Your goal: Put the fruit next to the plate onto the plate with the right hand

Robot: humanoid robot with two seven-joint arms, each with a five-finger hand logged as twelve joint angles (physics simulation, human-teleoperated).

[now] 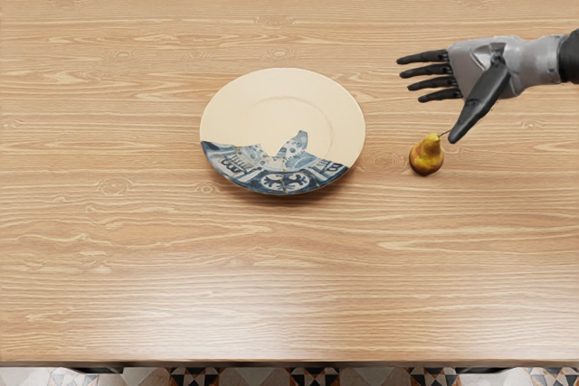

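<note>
A small yellow-brown pear (426,155) stands upright on the wooden table, just right of the plate. The cream plate (271,106) with a blue pattern along its near edge lies at the table's middle and holds nothing. My right hand (443,97) comes in from the right edge and hovers above and slightly behind the pear. Its fingers (423,70) are spread and point left, and the thumb reaches down toward the pear's stem. It holds nothing. The left arm does not show.
The wooden table (136,250) fills the view, with its front edge near the bottom and its far edge at the top. A patterned floor shows below the front edge.
</note>
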